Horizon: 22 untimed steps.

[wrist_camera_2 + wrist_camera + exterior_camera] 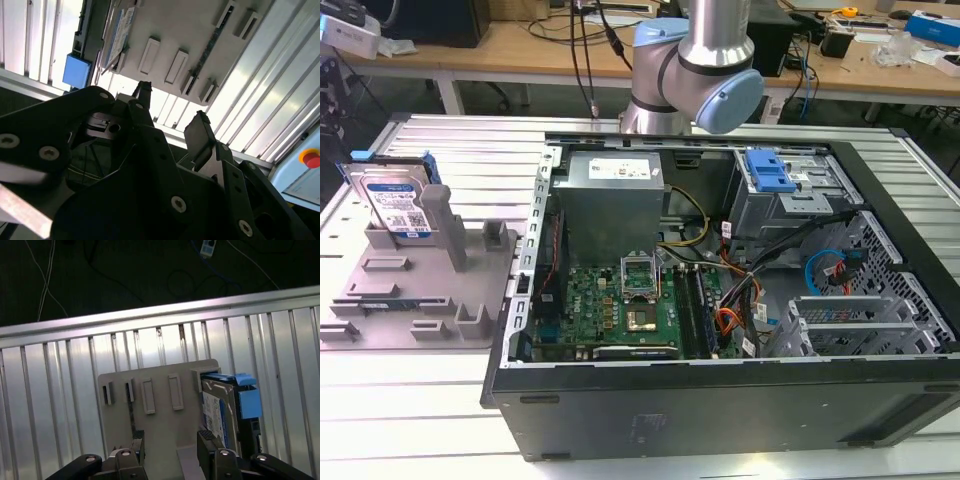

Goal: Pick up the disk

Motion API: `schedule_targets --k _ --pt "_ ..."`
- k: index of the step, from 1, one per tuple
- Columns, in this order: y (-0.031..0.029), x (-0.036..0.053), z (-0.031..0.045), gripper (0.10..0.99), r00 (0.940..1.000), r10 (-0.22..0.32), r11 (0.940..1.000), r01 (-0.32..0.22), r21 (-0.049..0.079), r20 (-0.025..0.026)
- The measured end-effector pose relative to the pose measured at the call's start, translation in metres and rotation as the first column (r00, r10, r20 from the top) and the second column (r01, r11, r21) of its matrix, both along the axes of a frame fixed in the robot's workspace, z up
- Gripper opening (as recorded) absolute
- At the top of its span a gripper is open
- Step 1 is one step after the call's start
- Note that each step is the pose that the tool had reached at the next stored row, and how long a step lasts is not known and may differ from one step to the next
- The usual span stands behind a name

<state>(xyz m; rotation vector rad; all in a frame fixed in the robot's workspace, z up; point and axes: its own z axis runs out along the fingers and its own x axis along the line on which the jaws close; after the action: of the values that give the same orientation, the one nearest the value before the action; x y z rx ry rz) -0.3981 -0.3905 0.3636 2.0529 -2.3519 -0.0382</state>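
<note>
Looking down in the first wrist view, I see the black two-fingered claw standing wide, its fingers spread with only grey plate between them, gripping nothing. The flat, rectangular silver metal disk, with a blue-and-white label on its face and blue plastic side rails, stands upright on edge in a slot at one end of the grey plastic fixture with upright posts, at the exterior view's left, apart from the claw. Fixture and open black computer case rest side by side on the slatted aluminium table. The silver-and-blue robot arm rises beyond the case.
</note>
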Motion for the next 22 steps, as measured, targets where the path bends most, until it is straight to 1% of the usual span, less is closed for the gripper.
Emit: schedule_targets --k 1,3,6,9,11,12,13,15,16,18,22 --pt "0.005 0.0 0.0 0.541 1.0 0.004 1.0 -0.004 0.0 -0.0001" --pt "0.0126 0.0 -0.0001 0.541 0.9999 0.01 0.9999 -0.01 -0.002 0.0001" --pt "0.0292 0.0 -0.0001 0.541 0.9996 0.029 0.9996 -0.029 -0.007 0.0" --pt "0.0388 0.0 0.0 0.541 0.9991 0.042 0.9991 -0.042 -0.01 -0.0002" --pt "0.0508 0.0 0.0 0.541 0.9984 0.057 0.9983 -0.057 -0.014 -0.0001" --pt "0.0528 0.0 0.0 0.541 0.9982 0.059 0.9981 -0.059 -0.015 -0.0001" --pt "0.0586 0.0 0.0 0.541 0.9978 0.067 0.9976 -0.067 -0.017 0.0001" --pt "0.0643 0.0 -0.0001 0.541 0.9973 0.074 0.9971 -0.074 -0.02 0.0" --pt "0.0692 0.0001 0.0 0.541 0.9968 0.08 0.9965 -0.08 -0.023 -0.0002" --pt "0.076 -0.0008 0.0 0.541 0.9963 0.086 0.9959 -0.086 -0.028 -0.0007" --pt "0.0763 -0.0076 0.0 0.541 0.9957 0.092 0.9953 -0.092 -0.029 -0.0007"
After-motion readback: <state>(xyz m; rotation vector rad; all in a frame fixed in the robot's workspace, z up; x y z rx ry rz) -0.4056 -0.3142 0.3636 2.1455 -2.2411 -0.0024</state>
